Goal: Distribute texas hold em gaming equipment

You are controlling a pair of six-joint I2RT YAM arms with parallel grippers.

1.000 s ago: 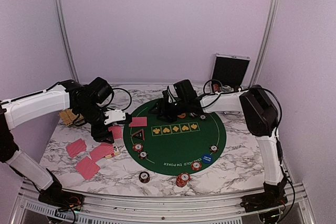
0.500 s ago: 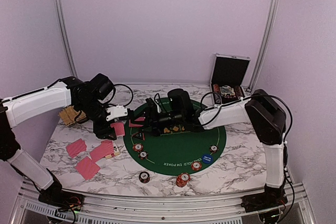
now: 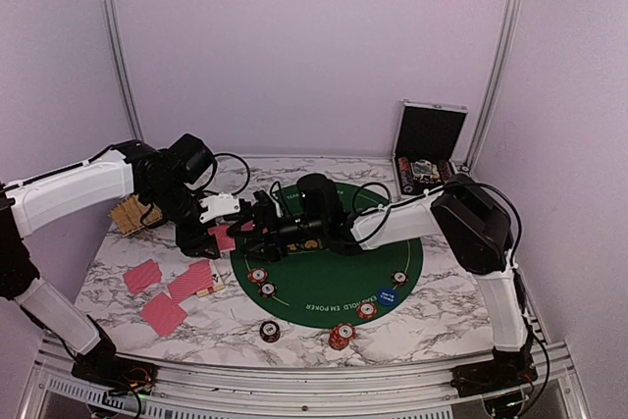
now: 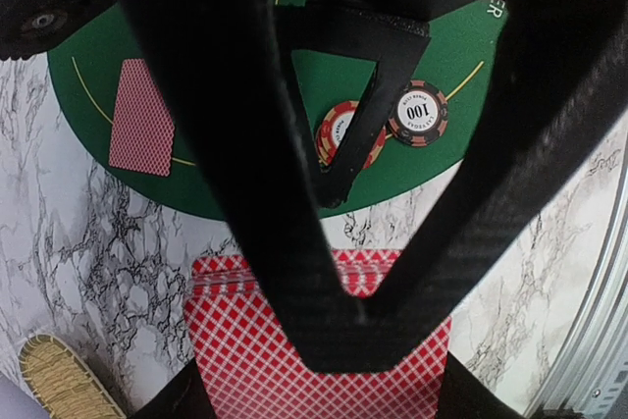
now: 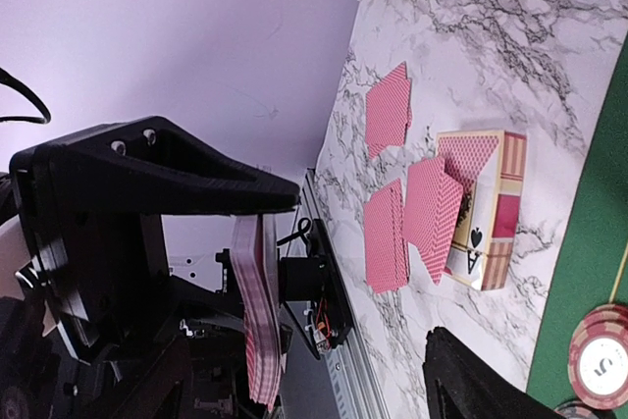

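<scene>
The left pincer [image 3: 212, 235] grips the cards [image 5: 257, 311], held up for sharing. The right pincer [image 3: 257, 229] looks open and empty, ready to pick one.

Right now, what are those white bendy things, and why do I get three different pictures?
They are two robot arms bolted to a marble table. One picture looks down from above. The other two come from small cameras on each arm's wrist. On the table lies a round green poker mat, with striped poker chips on it and near it. Pink-backed cards and a card box lie to its left in the top picture. Each arm ends in a two-fingered tool. The left tool is pinching a stack of cards, which the right wrist camera sees edge-on. The right tool is open and empty, close to that stack.
</scene>
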